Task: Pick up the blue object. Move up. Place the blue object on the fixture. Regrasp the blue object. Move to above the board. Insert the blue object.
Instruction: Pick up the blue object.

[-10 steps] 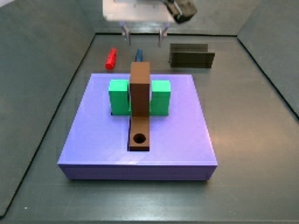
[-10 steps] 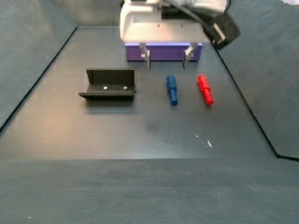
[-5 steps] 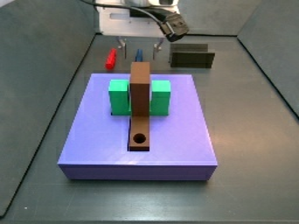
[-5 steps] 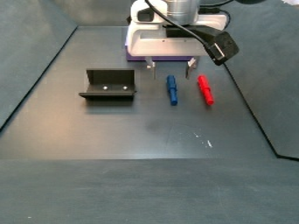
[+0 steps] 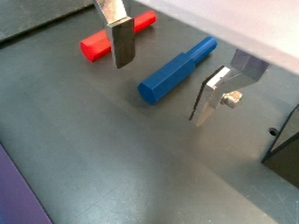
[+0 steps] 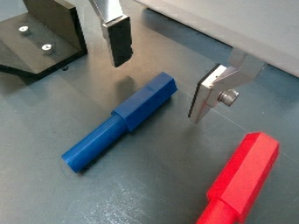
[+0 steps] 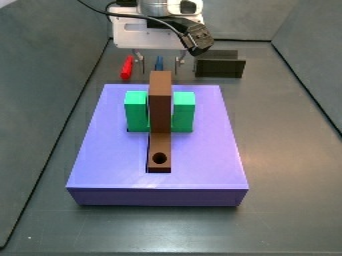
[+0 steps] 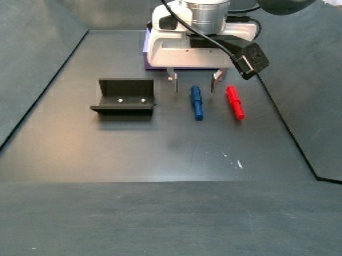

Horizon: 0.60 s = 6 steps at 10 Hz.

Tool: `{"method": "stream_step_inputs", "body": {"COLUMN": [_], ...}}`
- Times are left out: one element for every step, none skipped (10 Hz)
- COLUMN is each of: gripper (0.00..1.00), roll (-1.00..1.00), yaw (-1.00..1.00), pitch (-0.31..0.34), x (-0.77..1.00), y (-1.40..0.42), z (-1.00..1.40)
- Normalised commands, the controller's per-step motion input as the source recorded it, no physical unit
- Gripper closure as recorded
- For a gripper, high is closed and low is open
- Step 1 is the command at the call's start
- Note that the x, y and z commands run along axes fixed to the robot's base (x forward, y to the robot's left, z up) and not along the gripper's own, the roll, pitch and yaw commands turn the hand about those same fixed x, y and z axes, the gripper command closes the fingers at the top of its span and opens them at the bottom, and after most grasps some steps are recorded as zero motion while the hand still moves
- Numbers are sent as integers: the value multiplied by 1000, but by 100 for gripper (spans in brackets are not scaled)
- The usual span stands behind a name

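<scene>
On the floor behind the board [image 7: 160, 140], the blue peg [image 8: 197, 102] lay flat, just beside the red peg [image 8: 234, 102] and apart from it, with the fixture [image 8: 123, 97] well off to its other side. The gripper [image 8: 197, 78] hung low over the blue peg's far end, its fingers [image 6: 117, 39] spread wide. In both wrist views the two silver plates stood either side of the peg's thicker end, neither pad touching it, and nothing was pinched between them.

By the look of it this was the first step, the pick-up, not yet done: the peg was straddled but not gripped. The next move would likely call for a little more descent, so the pads sit level with the peg, and then a squeeze square across it, keeping clear of the red peg [image 6: 239, 182] near one finger.

As for holders, the fixture [image 6: 41, 37] showed bare between its raised sides, only two screw heads on its plate. The round hole in the brown bar [image 7: 160, 125] on the board also looked unfilled.
</scene>
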Motion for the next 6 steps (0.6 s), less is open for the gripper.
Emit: {"method": "stream_step_inputs", "body": {"gripper": [0,0,0,0,0,0], "roll": [7,11,24,41,39,46], "yaw": [43,37,57,69,77,3], "pitch": [-149,-174,-161,-113,-130,-3], "x": [0,0,0,0,0,0], "y": [-3,-9,-6,-14,0,0], "z": [-77,-126,-83,0,-46,0]}}
